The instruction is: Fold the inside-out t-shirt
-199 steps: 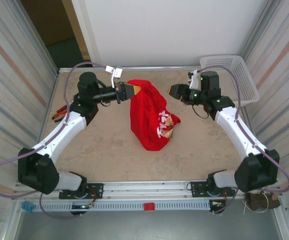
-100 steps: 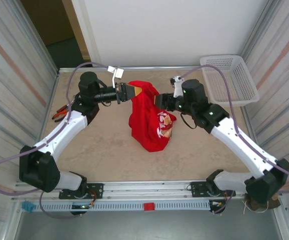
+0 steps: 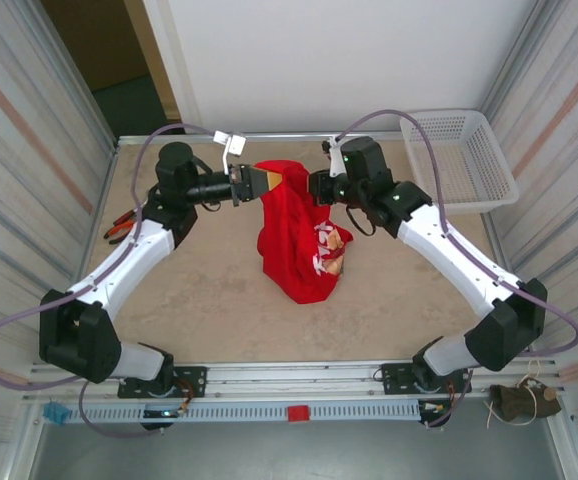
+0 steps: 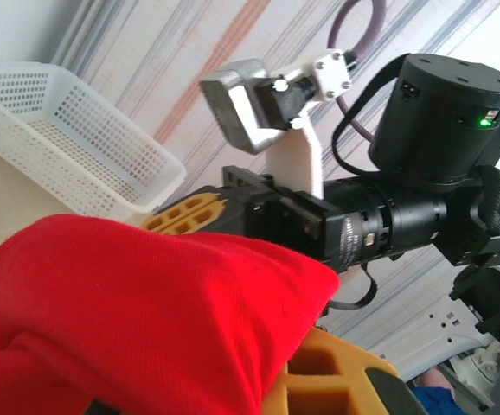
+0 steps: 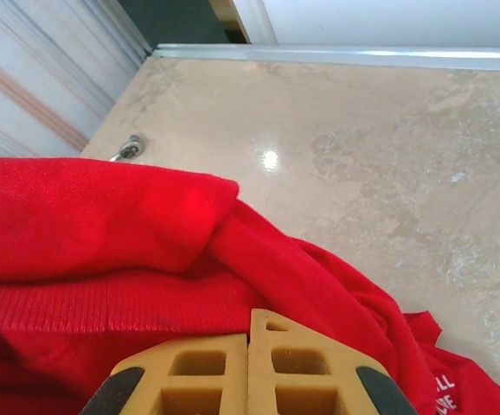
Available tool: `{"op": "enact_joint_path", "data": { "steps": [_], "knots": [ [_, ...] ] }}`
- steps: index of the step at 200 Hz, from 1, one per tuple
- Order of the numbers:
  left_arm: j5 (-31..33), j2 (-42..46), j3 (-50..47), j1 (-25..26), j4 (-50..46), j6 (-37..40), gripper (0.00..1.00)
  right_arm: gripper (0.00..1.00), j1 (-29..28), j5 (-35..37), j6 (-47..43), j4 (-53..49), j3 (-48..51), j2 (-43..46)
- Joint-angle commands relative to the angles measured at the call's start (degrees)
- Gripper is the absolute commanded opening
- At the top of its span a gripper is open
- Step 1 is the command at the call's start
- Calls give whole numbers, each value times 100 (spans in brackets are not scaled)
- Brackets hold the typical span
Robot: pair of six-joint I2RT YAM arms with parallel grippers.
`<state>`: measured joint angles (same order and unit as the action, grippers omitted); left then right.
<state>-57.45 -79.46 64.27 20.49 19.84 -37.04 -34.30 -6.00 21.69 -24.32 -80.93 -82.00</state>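
Note:
The inside-out t-shirt (image 3: 291, 235), bright red, hangs bunched from its top edge down onto the table, with its pale print (image 3: 330, 250) on the right side. My left gripper (image 3: 266, 183) is shut on the shirt's upper left corner. In the left wrist view, red cloth (image 4: 129, 320) drapes over its yellow finger (image 4: 341, 385). My right gripper (image 3: 314, 188) meets the shirt's upper right. In the right wrist view its fingertips (image 5: 250, 318) are pressed together into a ribbed band of the cloth (image 5: 103, 303).
A white mesh basket (image 3: 464, 155) stands at the back right corner. An orange-handled tool (image 3: 119, 228) lies by the left wall. Striped walls close in both sides. Bare table (image 3: 209, 290) lies in front of the shirt.
My right arm swung in from the basket side to the shirt's top and its jaws closed there. The left gripper kept its hold and barely moved.

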Motion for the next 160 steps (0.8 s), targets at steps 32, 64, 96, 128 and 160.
{"op": "enact_joint_path", "data": {
  "steps": [32,64,96,128,160],
  "knots": [
    [1066,-210,-280,-733,500,-488,37,0,129,-1349,43,-132,-674,1103],
    [1303,-237,-236,-1082,470,-599,65,0,458,-2253,796,550,-671,1170],
    [1714,503,-254,-948,-543,15,70,0,838,-2488,1208,806,-624,1014],
    [3435,1443,-424,461,-1802,1049,72,0,863,-2517,1421,915,-571,912],
    [5712,1723,-822,2107,-1581,1630,73,0,796,-2385,1443,844,-591,901]
  ]
}}
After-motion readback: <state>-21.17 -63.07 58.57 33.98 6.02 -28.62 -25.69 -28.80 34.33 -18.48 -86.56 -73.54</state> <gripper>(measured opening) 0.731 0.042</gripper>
